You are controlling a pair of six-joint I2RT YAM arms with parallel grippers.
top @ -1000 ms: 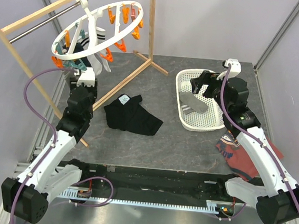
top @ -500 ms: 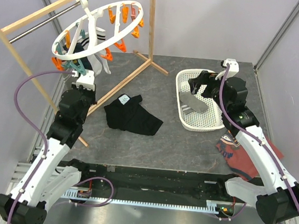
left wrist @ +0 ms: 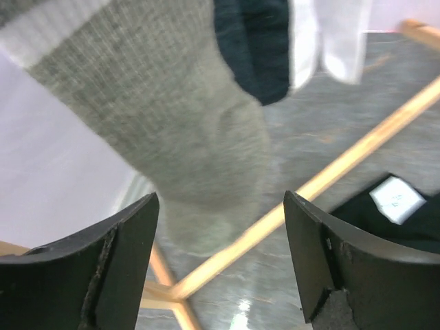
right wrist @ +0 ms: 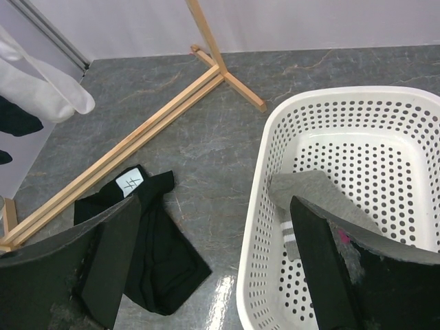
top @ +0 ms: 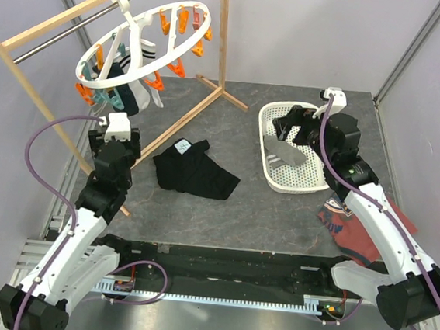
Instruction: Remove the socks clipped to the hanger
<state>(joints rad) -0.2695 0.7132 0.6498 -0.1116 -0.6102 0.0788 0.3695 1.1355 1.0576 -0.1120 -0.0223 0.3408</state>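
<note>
While several socks [top: 124, 87] hang pegged at the near-left edge of the round white drying hanger [top: 129, 14], one grey sock [right wrist: 311, 198] already lies in the white perforated basket [right wrist: 256, 227], so the job looks partly done.

From the left wrist view, a grey sock [left wrist: 172, 124] with a white stripe dangles toe-down, with a navy sock [left wrist: 251, 48] and a white sock [left wrist: 323, 34] just behind it. The left gripper [left wrist: 218, 206] sits right beneath that grey toe. Its jaws are spread wide with the toe hanging above the gap, and they have hold of nothing.

The step in hand appears to be taking the grey sock. The next move calls for raising the jaws around the toe, pinching the fabric, and then pulling down and away firmly enough to slip it from its peg. The hanger swings freely from the wooden rail frame [left wrist: 357, 152], so a slanted tug may drag the ring along with the sock.

Across the table, the right gripper [right wrist: 214, 206] hovers by the basket, with its jaws fully apart and empty. A black garment [right wrist: 144, 254] lies on the tabletop between the two arms.
</note>
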